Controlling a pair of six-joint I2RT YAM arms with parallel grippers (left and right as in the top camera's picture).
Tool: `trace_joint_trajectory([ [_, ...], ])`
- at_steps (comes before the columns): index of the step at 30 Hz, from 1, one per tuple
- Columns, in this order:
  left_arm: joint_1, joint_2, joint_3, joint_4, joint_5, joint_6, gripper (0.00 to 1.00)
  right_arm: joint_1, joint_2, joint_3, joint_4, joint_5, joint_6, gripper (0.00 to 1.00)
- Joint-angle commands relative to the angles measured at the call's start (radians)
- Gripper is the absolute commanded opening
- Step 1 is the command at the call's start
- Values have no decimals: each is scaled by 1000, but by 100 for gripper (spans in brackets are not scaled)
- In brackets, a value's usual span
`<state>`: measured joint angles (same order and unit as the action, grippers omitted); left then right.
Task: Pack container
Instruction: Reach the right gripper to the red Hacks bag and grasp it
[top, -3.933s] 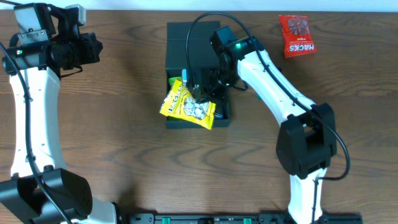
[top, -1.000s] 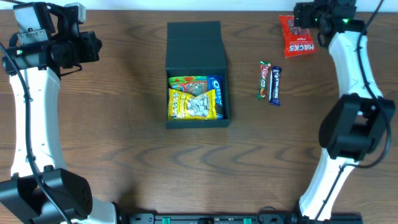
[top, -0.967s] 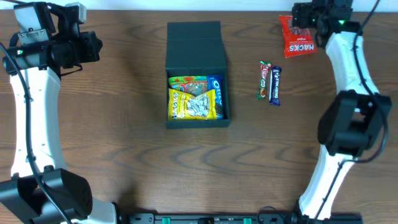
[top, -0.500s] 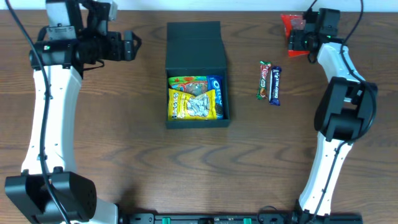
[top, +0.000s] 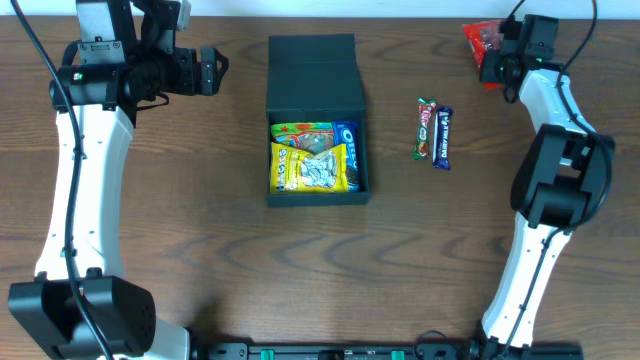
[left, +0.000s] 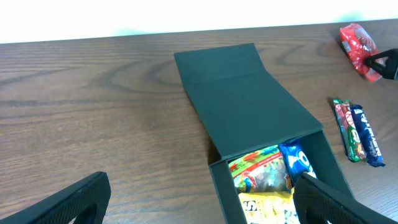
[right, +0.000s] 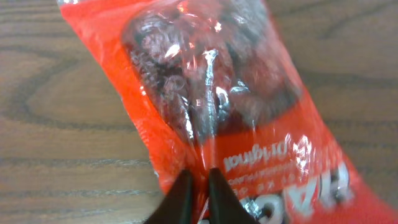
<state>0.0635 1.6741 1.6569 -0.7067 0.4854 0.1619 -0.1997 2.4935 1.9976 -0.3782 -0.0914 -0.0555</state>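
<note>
The container (top: 313, 75), a dark box with its flap lid folded back, lies at the table's middle and holds a yellow packet (top: 308, 172), a blue Oreo packet and a colourful one. My right gripper (top: 492, 55) is at the far right corner, shut on a pinched fold of a red snack packet (right: 211, 93), whose crumpled end shows beside it (top: 478, 38). My left gripper (top: 210, 72) hovers left of the container, open and holding nothing. In the left wrist view its fingers (left: 68, 202) frame the container (left: 249, 99).
Two candy bars (top: 426, 128) (top: 443, 137) lie side by side on the wood between the container and the right arm; the left wrist view has them at the right edge (left: 357, 127). The table's back edge runs just behind the red packet (left: 356, 50).
My right gripper has closed on the red packet, which is now bunched up and shifted right. My left arm swung right toward the container and its gripper opened.
</note>
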Motion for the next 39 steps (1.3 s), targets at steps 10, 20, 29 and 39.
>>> trace_joint_trajectory([
  [10,2,-3,15,0,-22,18,95,14,11,63,-181,-24,10,1],
  [20,2,-3,15,0,-25,27,95,75,-53,217,-394,-23,6,1],
  [29,2,-3,15,0,-26,42,95,100,-122,254,-375,-21,6,1],
  [39,2,-3,15,1,-52,49,95,149,-240,254,-417,-192,-93,1],
])
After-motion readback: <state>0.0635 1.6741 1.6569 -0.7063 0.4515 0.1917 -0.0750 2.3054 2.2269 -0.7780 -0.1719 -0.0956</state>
